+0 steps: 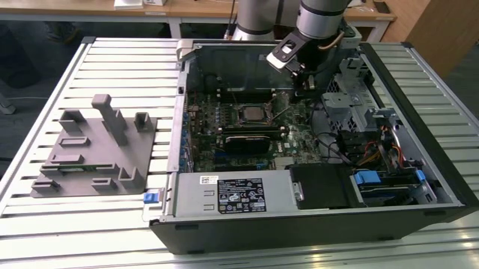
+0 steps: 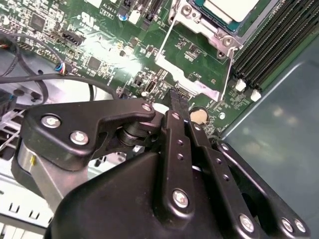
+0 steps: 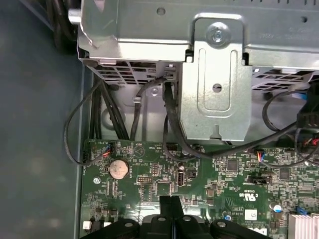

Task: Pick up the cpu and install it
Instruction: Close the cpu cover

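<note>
The black two-fingered hand point(image 3: 170, 200) hovers low over the green motherboard point(image 3: 224, 172) inside the open dark metal computer case point(image 1: 299, 235), its fingers pressed together with nothing between them. The small square cpu with a pale silvery top point(image 2: 232, 7) sits in the metal-framed socket point(image 2: 219, 35), near the fingertips but apart from them.

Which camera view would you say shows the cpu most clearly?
The exterior view shows the whole cpu, unobstructed. The second wrist view is closer, but its frame cuts most of the cpu off. The first wrist view faces cables.
</note>
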Robot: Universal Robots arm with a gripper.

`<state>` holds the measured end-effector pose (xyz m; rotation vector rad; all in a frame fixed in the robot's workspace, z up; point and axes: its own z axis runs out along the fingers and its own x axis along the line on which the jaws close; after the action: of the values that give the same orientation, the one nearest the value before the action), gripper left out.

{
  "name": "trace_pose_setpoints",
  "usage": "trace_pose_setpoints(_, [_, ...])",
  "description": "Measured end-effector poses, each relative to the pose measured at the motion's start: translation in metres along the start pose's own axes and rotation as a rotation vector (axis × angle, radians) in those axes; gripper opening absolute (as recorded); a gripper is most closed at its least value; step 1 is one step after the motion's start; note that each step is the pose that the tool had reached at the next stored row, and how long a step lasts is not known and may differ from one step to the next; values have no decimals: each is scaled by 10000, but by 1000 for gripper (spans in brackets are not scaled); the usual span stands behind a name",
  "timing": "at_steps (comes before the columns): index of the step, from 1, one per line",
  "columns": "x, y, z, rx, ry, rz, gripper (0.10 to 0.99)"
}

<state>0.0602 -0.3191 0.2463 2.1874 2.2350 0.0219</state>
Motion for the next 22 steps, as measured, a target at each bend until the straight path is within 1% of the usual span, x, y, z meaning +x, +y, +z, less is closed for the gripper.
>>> trace_pose_setpoints(4, [1, -1, 58, 8, 0, -1, 106])
trace_pose_setpoints(6, [2, -8, 67, 7, -1, -1, 106])
trace_pose_setpoints(11, [3, -102, 64, 8, 14, 0, 106])
trace_pose_setpoints(15, [5, -159, 50, 7, 29, -1, 106])
trace_pose_setpoints(22, [7, -284, 39, 7, 44, 1, 106])
